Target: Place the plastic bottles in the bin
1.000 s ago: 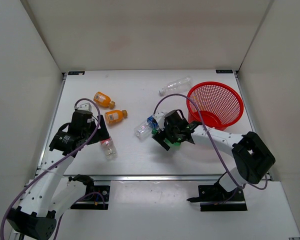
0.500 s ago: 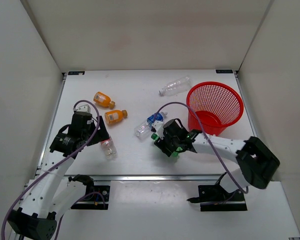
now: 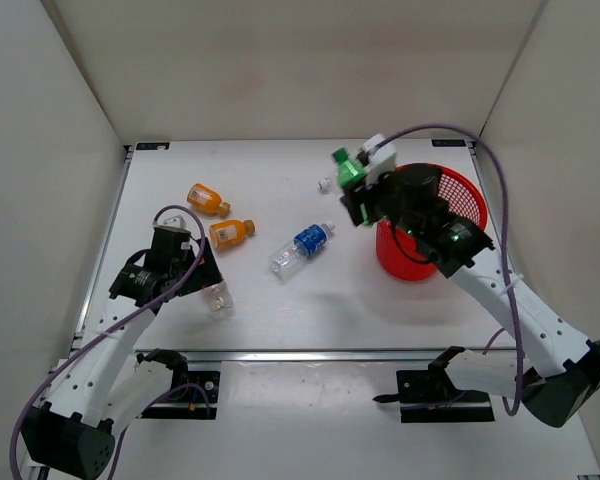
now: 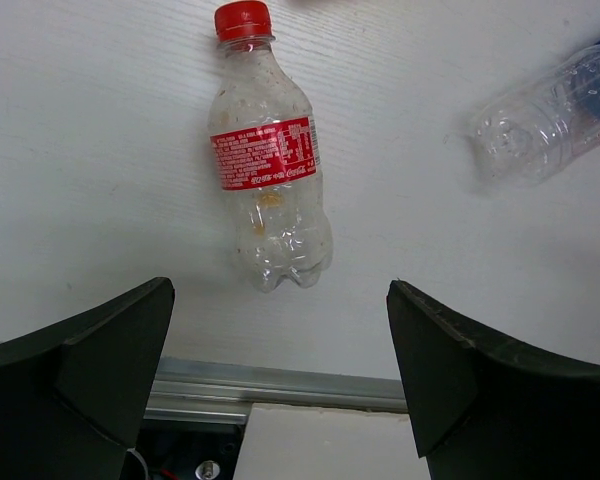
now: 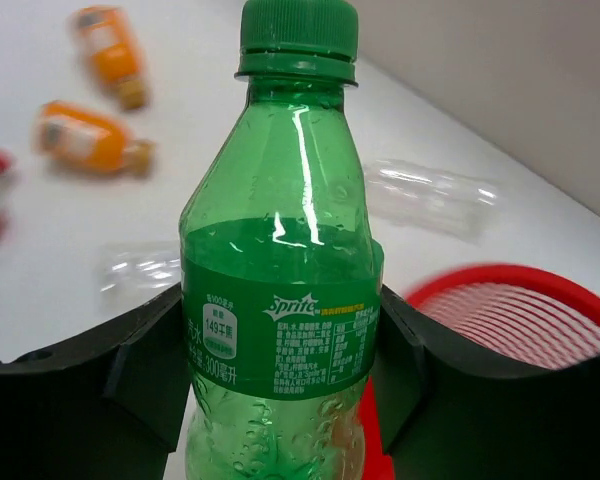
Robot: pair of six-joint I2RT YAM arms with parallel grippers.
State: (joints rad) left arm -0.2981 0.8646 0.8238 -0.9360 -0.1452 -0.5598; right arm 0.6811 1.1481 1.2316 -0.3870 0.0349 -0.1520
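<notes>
Jaws first: closed in on the right gripper, pinching a green translucent plastic bottle across its label band, cap up, body upright. Spread wide on the left gripper, gripping nothing, hovering low over a clear plastic bottle with a red cap and red label that lies flat on the white table.

Held high, just beside the left rim of the round red mesh bin, not yet over the opening by the overhead view. Looks like the carry stage, drop not yet made.

Elsewhere on the table: an orange bottle with a white label, a second orange bottle near it, a clear bottle with a blue label mid-table, a plain clear bottle lying near the bin.

Handling, by judgement: looks near-empty, so very light. Thin walls, likely to dent under a hard squeeze. Smooth and round, so prone to slip or swivel. Best taken across the body at the label, as here, not at the tapered neck. For the red-capped one: straddle the belly crosswise, close gently. Little fear of breakage on a short drop.
</notes>
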